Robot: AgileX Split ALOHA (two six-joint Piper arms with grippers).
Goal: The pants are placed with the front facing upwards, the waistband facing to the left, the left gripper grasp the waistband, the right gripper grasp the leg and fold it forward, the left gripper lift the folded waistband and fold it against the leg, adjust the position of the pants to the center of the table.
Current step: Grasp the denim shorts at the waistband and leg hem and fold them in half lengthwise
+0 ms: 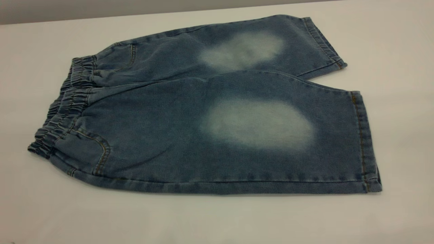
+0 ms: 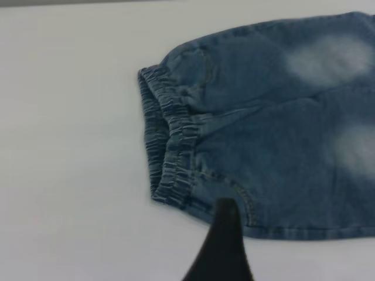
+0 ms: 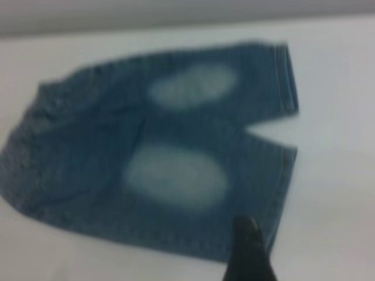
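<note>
Exterior view: a pair of blue denim shorts (image 1: 217, 112) lies flat and unfolded on a plain white desk (image 1: 390, 51), front side up. The waistband (image 1: 64, 105), a gathered elastic band of darker denim, sits at the left end of the shorts; the two legs run to the right. Each leg carries a pale, faded oval patch near its middle. The nearer leg (image 1: 264, 135) partly overlaps the farther leg (image 1: 244, 47) along the centre seam, and their tan-stitched hems splay apart at the right, showing a wedge of desk between them. A curved front pocket with tan stitching sits just beside the waistband on the nearer leg. Neither arm appears in this view.

From the left wrist view, one black wedge-shaped finger of the left gripper (image 2: 221, 246) reaches in from the edge of the picture, its tip over the lower corner of the shorts near the pocket and the end of the waistband. Only that one finger shows, so how far the gripper is open cannot be told; it has hold of nothing visible.

From the right wrist view, one dark finger of the right gripper (image 3: 249, 252) sits over the nearer leg close to its hem. Its opening cannot be told either, and no cloth appears gripped.
</note>
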